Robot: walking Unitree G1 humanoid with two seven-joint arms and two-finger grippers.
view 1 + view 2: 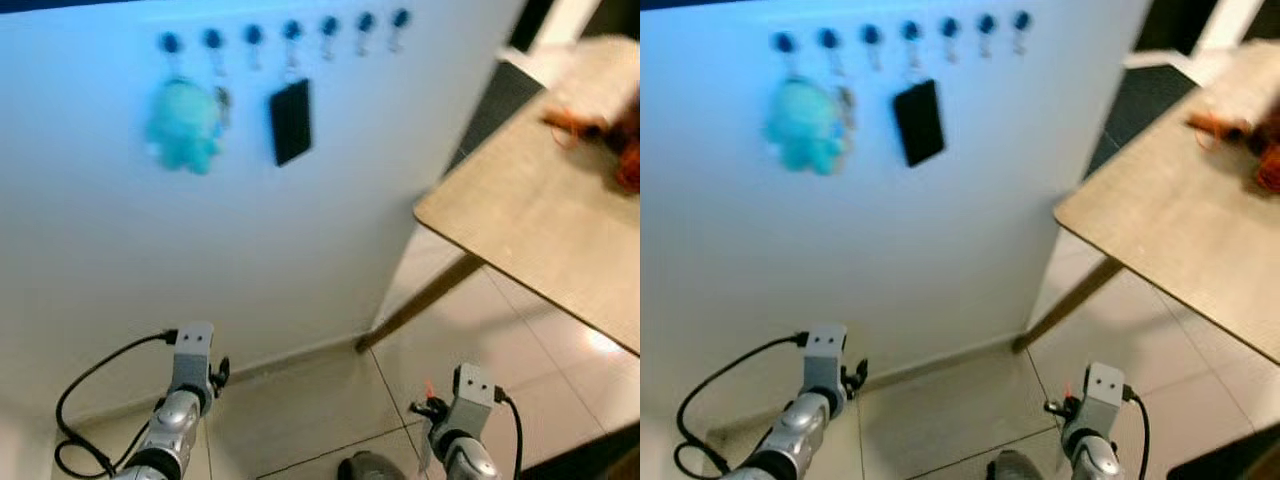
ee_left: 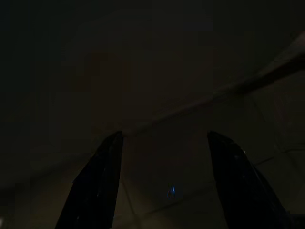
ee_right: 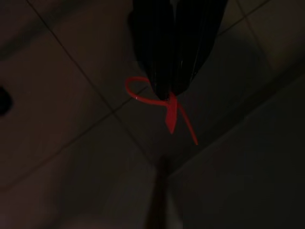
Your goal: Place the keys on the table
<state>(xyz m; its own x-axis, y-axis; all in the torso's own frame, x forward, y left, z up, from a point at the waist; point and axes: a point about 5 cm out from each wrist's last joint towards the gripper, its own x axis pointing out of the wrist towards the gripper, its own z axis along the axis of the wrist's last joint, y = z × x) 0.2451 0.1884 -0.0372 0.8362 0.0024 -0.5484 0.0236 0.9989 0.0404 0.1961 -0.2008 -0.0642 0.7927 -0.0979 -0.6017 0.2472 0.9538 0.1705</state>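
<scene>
At lower centre the right gripper (image 3: 172, 93) pinches a thin red loop (image 3: 143, 95) above floor tiles (image 1: 330, 400), while the left gripper (image 2: 164, 138) hangs spread and empty.

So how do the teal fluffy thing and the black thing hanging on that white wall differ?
The teal plush is soft, rounded and bulky, with small limbs sticking out; the black tag is flat, rectangular and slimmer. The plush hangs near the left end of the row of hooks, the tag nearer the middle, slightly tilted. Both dangle from those blue-knobbed hooks, at about the same height.
</scene>
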